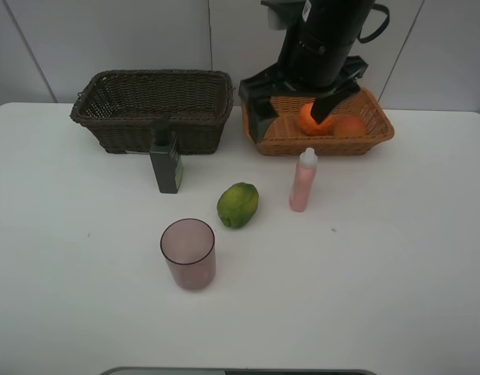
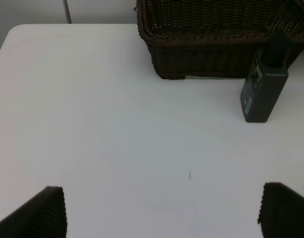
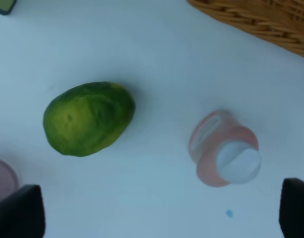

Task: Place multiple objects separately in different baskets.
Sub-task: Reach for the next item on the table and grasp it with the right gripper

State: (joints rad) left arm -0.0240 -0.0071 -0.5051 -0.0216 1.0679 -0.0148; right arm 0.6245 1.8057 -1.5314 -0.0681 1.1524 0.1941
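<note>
An orange (image 1: pixel 314 119) and a reddish peach-like fruit (image 1: pixel 349 125) lie in the orange-tan basket (image 1: pixel 334 147). The dark brown basket (image 1: pixel 130 133) looks empty. On the table stand a dark green pump bottle (image 1: pixel 166 164), a green fruit (image 1: pixel 238 205), a slim pink bottle (image 1: pixel 303 181) and a mauve cup (image 1: pixel 188 253). My right gripper (image 1: pixel 295 109) is open and empty, high over the tan basket's front. Its wrist view looks down on the green fruit (image 3: pixel 87 119) and pink bottle (image 3: pixel 224 148). My left gripper (image 2: pixel 162 213) is open and empty, facing the dark basket (image 2: pixel 206 54) and pump bottle (image 2: pixel 263 94).
The white table (image 1: pixel 396 273) meets a tiled wall behind the baskets. The right arm's black body hides part of the tan basket's back. The tan basket's edge (image 3: pixel 261 22) and the cup's rim (image 3: pixel 1 181) show in the right wrist view. The left arm is out of the exterior view.
</note>
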